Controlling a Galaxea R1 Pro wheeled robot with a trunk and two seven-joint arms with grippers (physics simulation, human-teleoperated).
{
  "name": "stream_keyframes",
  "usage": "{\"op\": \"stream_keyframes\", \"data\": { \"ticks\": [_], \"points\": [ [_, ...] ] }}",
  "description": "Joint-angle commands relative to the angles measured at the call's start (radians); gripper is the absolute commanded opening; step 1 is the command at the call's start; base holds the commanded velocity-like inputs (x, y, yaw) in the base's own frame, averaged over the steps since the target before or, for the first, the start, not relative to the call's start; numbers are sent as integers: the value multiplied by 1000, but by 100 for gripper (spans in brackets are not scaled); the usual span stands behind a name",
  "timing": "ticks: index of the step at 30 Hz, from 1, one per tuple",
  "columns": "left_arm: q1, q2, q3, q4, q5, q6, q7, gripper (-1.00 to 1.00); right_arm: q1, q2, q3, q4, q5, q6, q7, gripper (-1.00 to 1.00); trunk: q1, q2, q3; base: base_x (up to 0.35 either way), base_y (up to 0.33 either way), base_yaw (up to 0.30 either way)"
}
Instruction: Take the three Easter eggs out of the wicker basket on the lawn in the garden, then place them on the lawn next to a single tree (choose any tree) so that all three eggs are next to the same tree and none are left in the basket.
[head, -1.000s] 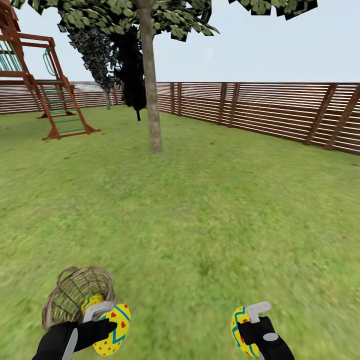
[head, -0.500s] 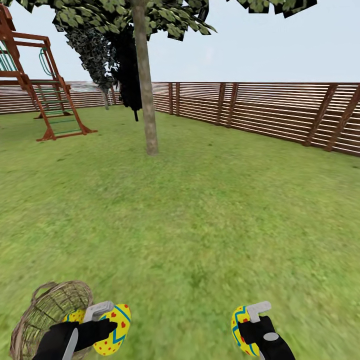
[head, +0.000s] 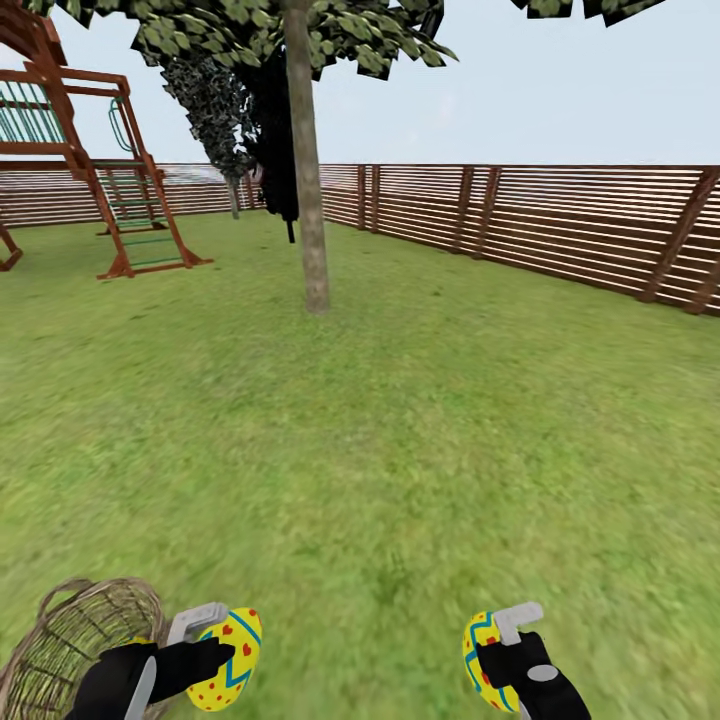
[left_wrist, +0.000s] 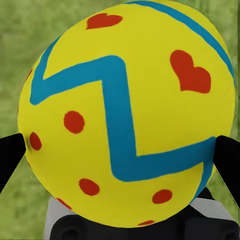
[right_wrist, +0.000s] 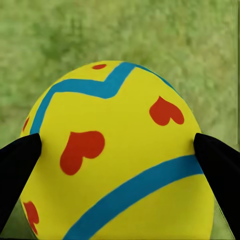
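Note:
My left gripper (head: 215, 650) is shut on a yellow Easter egg (head: 232, 662) with red dots and a teal zigzag, seen close up as an egg (left_wrist: 125, 115) between two black fingertips (left_wrist: 10, 156). At the head view's lower right, my right gripper (head: 497, 650) is shut on a second Easter egg (head: 480, 660), the same egg (right_wrist: 115, 160) that sits between black fingertips (right_wrist: 17, 170) in the right wrist view. The wicker basket (head: 60, 640) stands upright on the lawn (head: 400, 430), just left of my left hand. A tree (head: 312, 220) with a grey-brown trunk stands ahead.
A wooden playset (head: 90, 170) stands at the far left. A brown slat fence (head: 540, 225) runs along the back and right. A ragged slim tree (head: 215, 110) and a near-black conifer (head: 278, 150) stand behind the trunk. Grass stretches between me and the tree.
The whole picture has shifted, so the camera moved: the basket slid left and lower in view. Both grippers keep their eggs in the same pose.

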Motion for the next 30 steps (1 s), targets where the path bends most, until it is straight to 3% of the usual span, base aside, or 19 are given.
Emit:
{"op": "stream_keyframes", "data": {
  "ticks": [1, 30],
  "points": [
    [-1, 0, 2, -1, 2, 6, -3, -100, -1, -2, 4, -2, 6, 6, -4, -100, 1, -1, -1, 266, -239, 9],
    [-1, 0, 2, 5, 2, 6, -3, -100, -1, -2, 4, -2, 3, 7, -4, -100, 1, -1, -1, 265, -239, 3]
  ]
}}
